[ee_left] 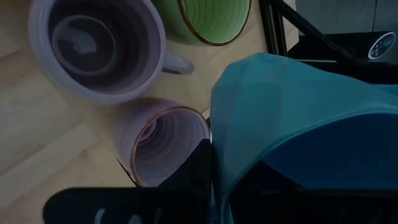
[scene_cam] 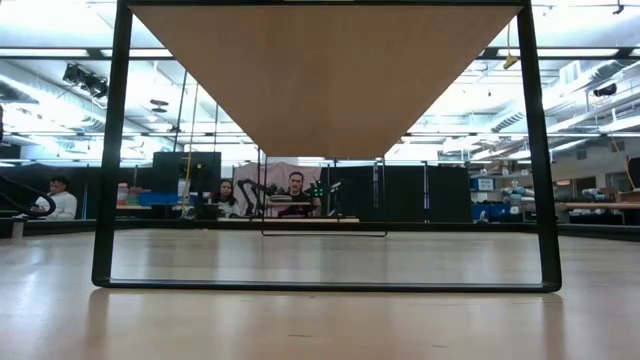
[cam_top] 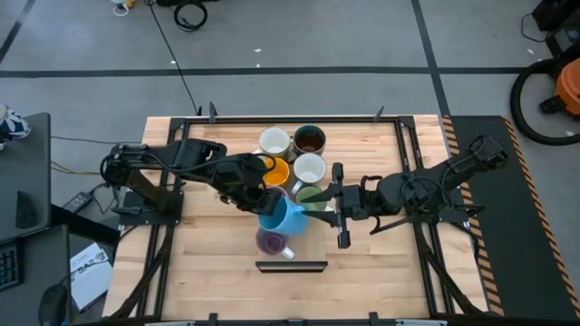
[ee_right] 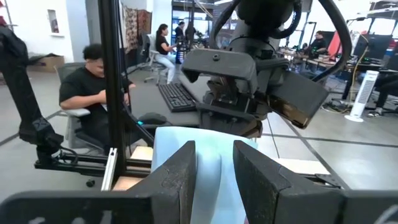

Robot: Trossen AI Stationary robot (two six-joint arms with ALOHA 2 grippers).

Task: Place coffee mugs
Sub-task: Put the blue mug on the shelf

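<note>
The light blue mug (cam_top: 286,215) hangs tilted over the middle of the table, between both grippers. My left gripper (cam_top: 264,199) is shut on it from the left and my right gripper (cam_top: 320,206) is part open around a strip of it from the right. Under and beside it sit a lavender mug (cam_top: 271,242) and a second lavender mug (ee_left: 166,149) that stands upright. Behind them stand the green mug (cam_top: 311,194), orange mug (cam_top: 275,169), two white mugs (cam_top: 275,142) (cam_top: 309,168) and the dark grey mug (cam_top: 309,139), all on their bases. My left gripper holds the light blue mug's wall (ee_left: 249,124), coming from the table's left and slanting down; one dark finger (ee_left: 199,177) lies against the outside. The mug is lifted clear and tilted. My right gripper has a strip of the light blue mug (ee_right: 214,180) between its two fingers (ee_right: 180,174), coming level from the table's right. The strip reaches far back between them. Whether it is the handle or the wall, I cannot tell.
A flat black bar (cam_top: 292,266) lies on the table near the front edge, just past the lavender mug. Black frame rails (cam_top: 408,145) run along the table's sides. Bare wood lies left and right of the mug cluster. People sit at desks (ee_right: 99,93) beyond the table.
</note>
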